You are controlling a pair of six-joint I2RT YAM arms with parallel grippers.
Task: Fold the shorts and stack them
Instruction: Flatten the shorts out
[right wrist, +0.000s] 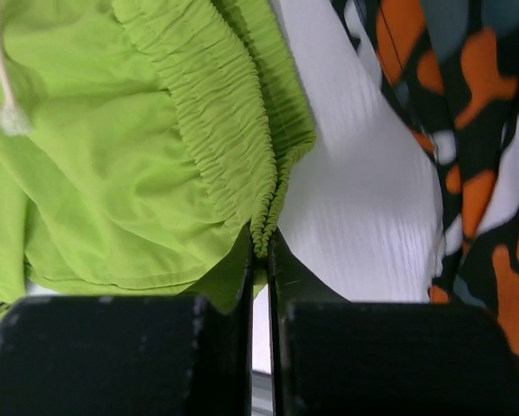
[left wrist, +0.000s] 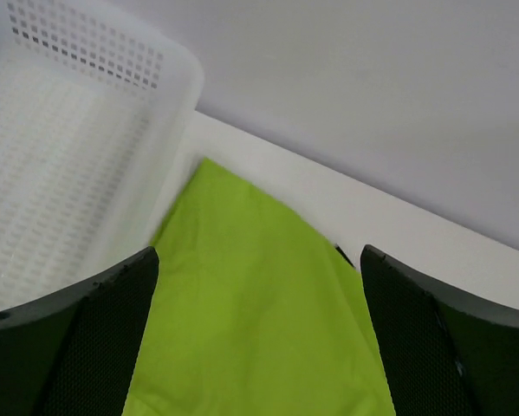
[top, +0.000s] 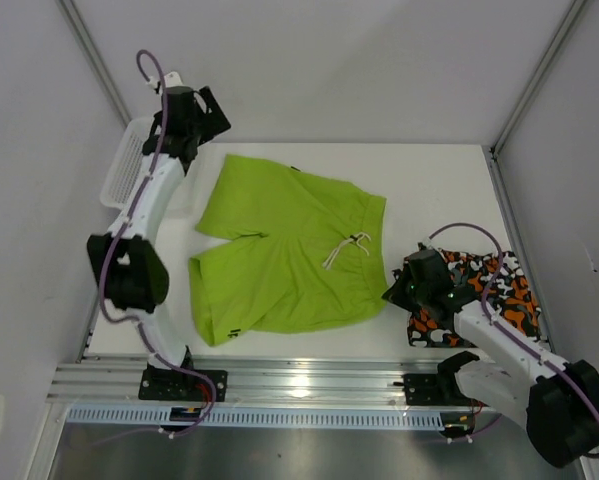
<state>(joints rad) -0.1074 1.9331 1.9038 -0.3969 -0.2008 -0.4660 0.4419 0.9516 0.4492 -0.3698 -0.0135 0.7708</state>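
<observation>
The lime green shorts (top: 279, 250) lie spread flat in the middle of the table, waistband toward the right and white drawstring (top: 344, 250) on top. My left gripper (top: 207, 128) hangs open over the far left leg corner of the green shorts (left wrist: 250, 312), with nothing between its fingers (left wrist: 86, 338). At the near right corner of the waistband, my right gripper (top: 392, 292) is shut on the gathered elastic edge (right wrist: 263, 234). The camouflage shorts (top: 499, 290) lie folded at the table's right side, partly under the right arm; their orange and black cloth (right wrist: 467, 130) also appears in the right wrist view.
A white plastic mesh basket (top: 129, 165) stands at the far left edge, right beside the left gripper; its wall (left wrist: 60, 173) shows in the left wrist view. Grey walls enclose the table on three sides. An aluminium rail (top: 299, 385) runs along the near edge.
</observation>
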